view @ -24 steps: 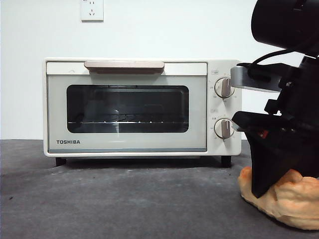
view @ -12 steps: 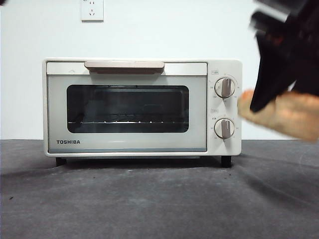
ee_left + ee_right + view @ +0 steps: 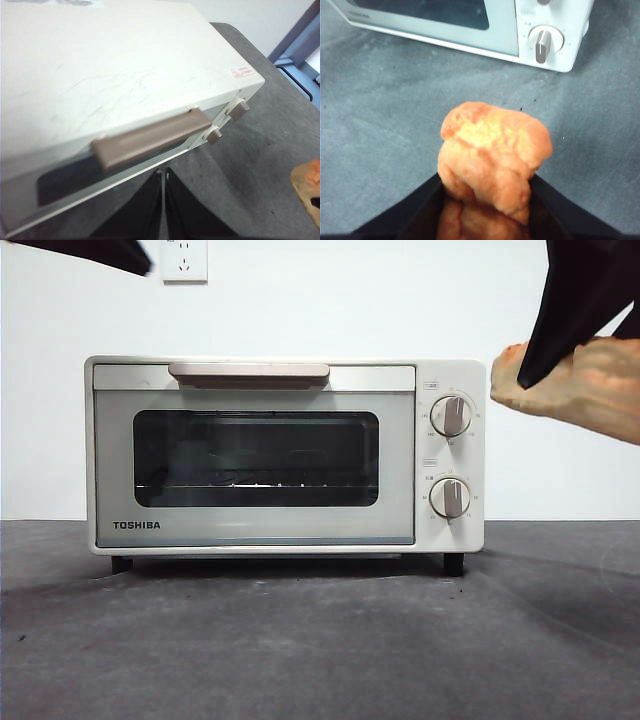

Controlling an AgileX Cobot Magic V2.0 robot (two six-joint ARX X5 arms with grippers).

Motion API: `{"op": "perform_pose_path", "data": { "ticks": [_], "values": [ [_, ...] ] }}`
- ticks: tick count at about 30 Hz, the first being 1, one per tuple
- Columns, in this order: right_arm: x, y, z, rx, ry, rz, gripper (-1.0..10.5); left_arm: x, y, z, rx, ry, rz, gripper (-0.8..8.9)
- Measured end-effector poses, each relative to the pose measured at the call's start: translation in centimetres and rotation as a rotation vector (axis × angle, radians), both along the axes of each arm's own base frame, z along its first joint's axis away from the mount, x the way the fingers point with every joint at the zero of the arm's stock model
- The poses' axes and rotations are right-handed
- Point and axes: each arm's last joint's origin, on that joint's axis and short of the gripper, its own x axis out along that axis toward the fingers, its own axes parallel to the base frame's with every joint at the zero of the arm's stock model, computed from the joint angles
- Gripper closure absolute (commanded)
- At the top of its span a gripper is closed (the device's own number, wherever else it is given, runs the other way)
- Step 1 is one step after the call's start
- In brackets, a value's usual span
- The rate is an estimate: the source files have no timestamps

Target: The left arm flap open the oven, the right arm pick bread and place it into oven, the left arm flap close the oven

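- Front view: oven (image 3: 285, 455) sits on the grey table (image 3: 300, 640), door shut, beige handle (image 3: 249, 373) across the top of the door. Largest thing in the scene, and it lies between the two arms.
- Left wrist view: left gripper (image 3: 163, 200) hangs above and just in front of the oven's top front edge. Its jaws are pressed together with only a thin seam between them, and they hold nothing. The handle (image 3: 150, 139) lies just ahead of the jaw tips, long axis running crosswise to the jaws; not touching as far as I can tell. Left arm is much the nearer to the handle.
- Judgement: door is not yet opened, so the coming move belongs to the left arm. The tips need to get onto the bar and draw it outward and down, a short reach forward from where they are.
- Right wrist view: right gripper (image 3: 485, 200) is clamped on the bread (image 3: 492, 155), one jaw on each flank, the loaf's long axis running out from between the jaws.
- Front view again: bread (image 3: 580, 380) is held clear of the table, off to the knob side of the oven at about the level of the oven's top. The oven lies ahead of and below this gripper, well apart.
- Judgement: bread cannot go in while the door stands closed.
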Motion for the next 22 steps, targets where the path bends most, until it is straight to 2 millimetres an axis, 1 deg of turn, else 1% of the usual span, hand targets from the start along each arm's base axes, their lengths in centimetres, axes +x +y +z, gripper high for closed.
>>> {"op": "perform_pose_path", "data": {
  "ticks": [7, 11, 17, 22],
  "values": [
    [-0.1, -0.1, 0.1, 0.002, -0.002, 0.000, 7.4, 3.3, -2.5, -0.4, 0.077, 0.015, 0.005, 7.97],
    [-0.1, -0.1, 0.1, 0.002, -0.002, 0.000, 7.4, 4.5, -3.5, -1.1, 0.139, 0.018, 0.013, 7.97],
    [-0.1, -0.1, 0.1, 0.002, -0.002, 0.000, 7.4, 5.7, -4.6, -2.1, 0.181, 0.014, -0.005, 7.97],
    [-0.1, -0.1, 0.1, 0.002, -0.002, 0.000, 7.4, 6.2, -5.2, -2.7, 0.201, 0.008, 0.006, 7.98]
  ]
}}
